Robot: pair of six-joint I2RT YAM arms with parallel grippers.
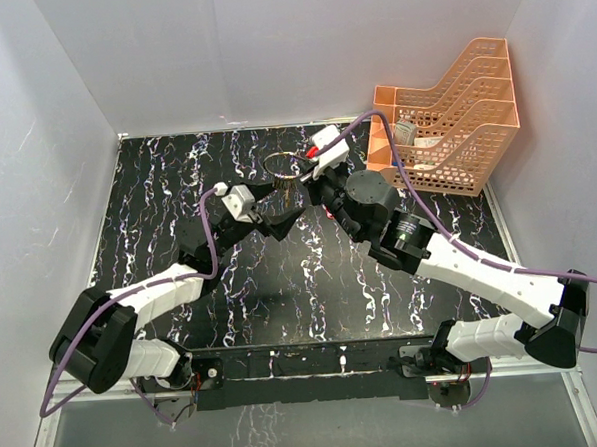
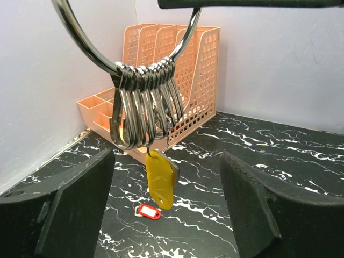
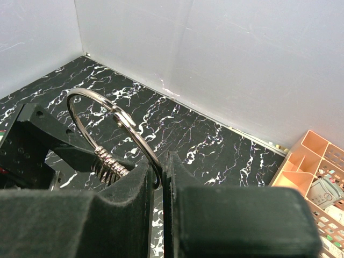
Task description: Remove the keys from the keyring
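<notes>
Keyring [image 1: 284, 167]: up off the table [image 1: 282, 294], over its far middle part.
Clips [image 2: 145, 105]: bunched side by side on the keyring's lowest stretch, hanging down from it.
Hanging key [image 2: 160, 180]: under the keyring, dangling below the clips, clear of the table.
Loose key [image 2: 149, 212]: flat on the table beneath the keyring, apart from the hanging key.
Right gripper [image 3: 163, 161]: at the keyring's right, fingers pinching its wire.
Left gripper [image 1: 285, 196]: left of the keyring and nearer the arm bases, one finger on each side of the hanging key, touching neither key nor keyring.
Organiser [image 1: 453, 115]: right of the keyring, at the table's far right corner, apart from it.
</notes>
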